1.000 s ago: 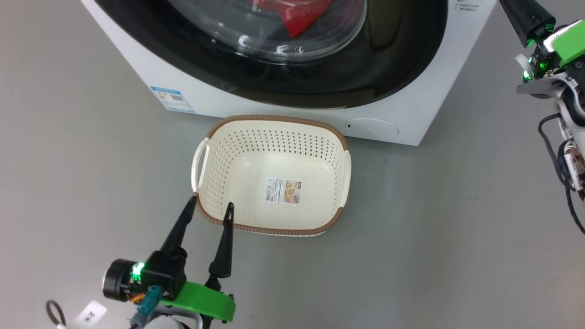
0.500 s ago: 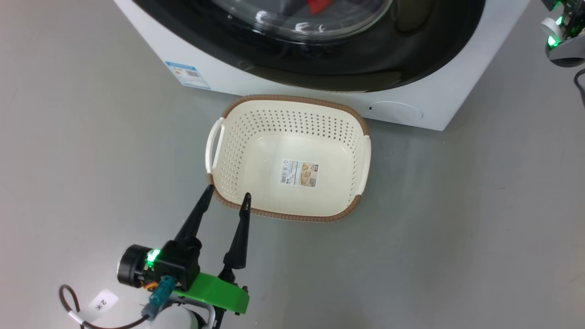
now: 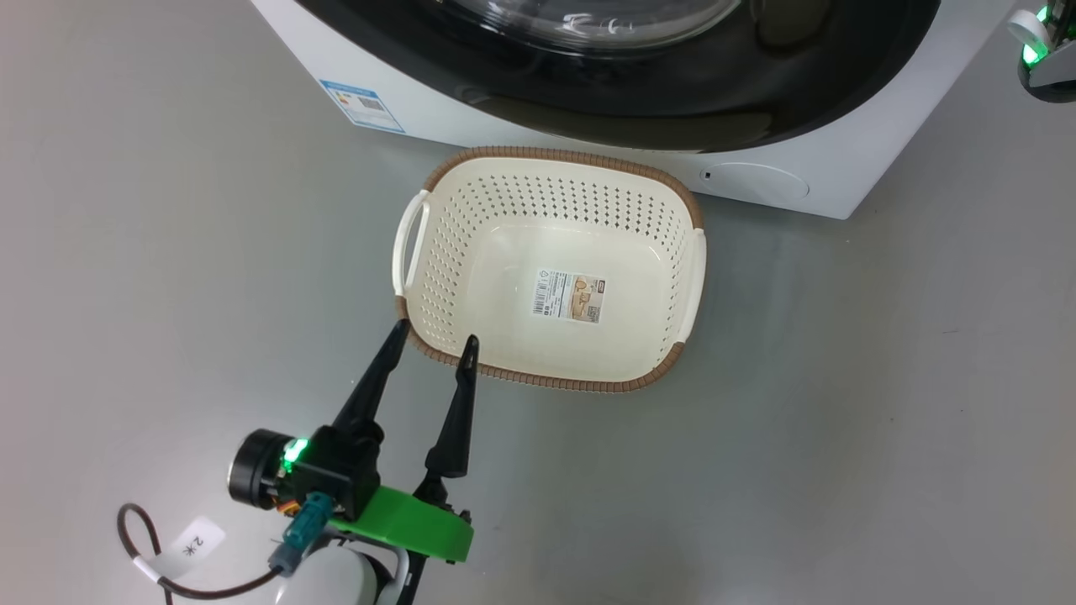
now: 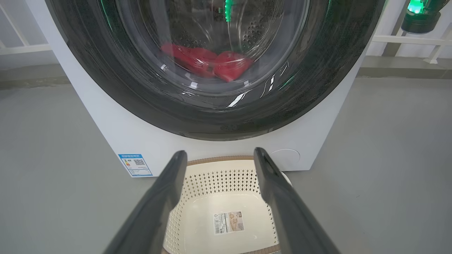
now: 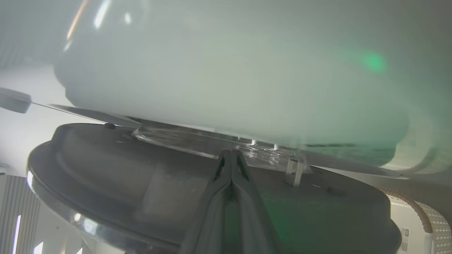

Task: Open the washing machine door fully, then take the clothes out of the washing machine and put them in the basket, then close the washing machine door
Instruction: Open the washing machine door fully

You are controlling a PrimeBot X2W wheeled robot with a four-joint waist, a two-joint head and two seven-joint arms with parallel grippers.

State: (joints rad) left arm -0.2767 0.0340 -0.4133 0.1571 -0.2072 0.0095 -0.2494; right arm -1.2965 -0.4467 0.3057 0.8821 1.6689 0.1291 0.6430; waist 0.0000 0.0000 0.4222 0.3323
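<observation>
there, basket (image 3: 572,385) before the washing machine door (image 4: 141,106); left gripper (image 3: 436,332) spread, right gripper (image 5: 231,153) pressed together

A smooth grey floor (image 3: 151,252) spreads all around the left gripper (image 3: 436,332); far ahead of that gripper and off to its left stand white rails (image 4: 21,47); far ahead and off to its right run white bars (image 4: 406,39).
</observation>
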